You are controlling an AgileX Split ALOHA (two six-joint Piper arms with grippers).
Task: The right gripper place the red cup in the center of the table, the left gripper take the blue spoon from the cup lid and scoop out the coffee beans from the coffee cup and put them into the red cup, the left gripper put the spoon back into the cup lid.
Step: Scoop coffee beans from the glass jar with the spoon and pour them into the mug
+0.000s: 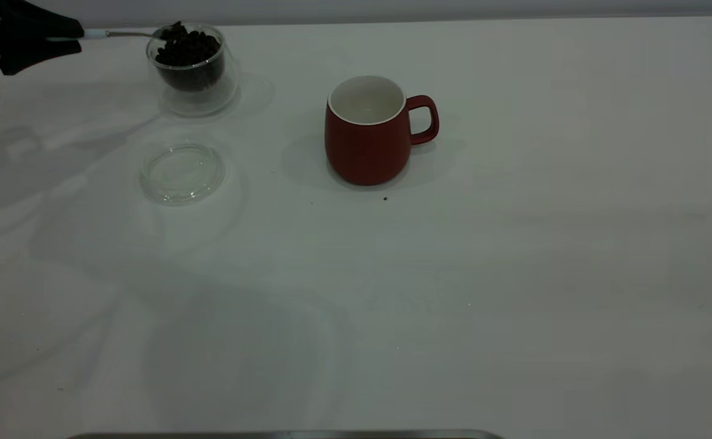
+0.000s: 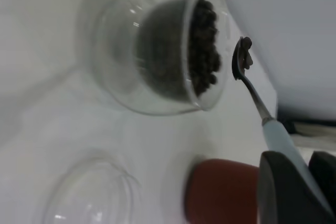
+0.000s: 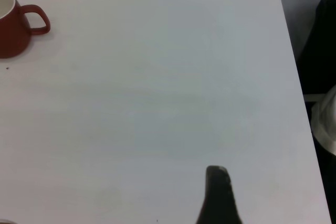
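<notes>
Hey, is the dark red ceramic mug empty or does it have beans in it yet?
Empty as far as shows: the dark red ceramic mug stands upright, and its white inside looks bare.

Dark red cup (image 1: 366, 149), white inside; near-black coffee beans (image 1: 188, 49); white table (image 1: 514, 274).

The left end effector (image 2: 302, 182) grips the blue spoon (image 2: 262, 111), beans in its bowl beside the coffee cup (image 2: 157, 51)
</notes>
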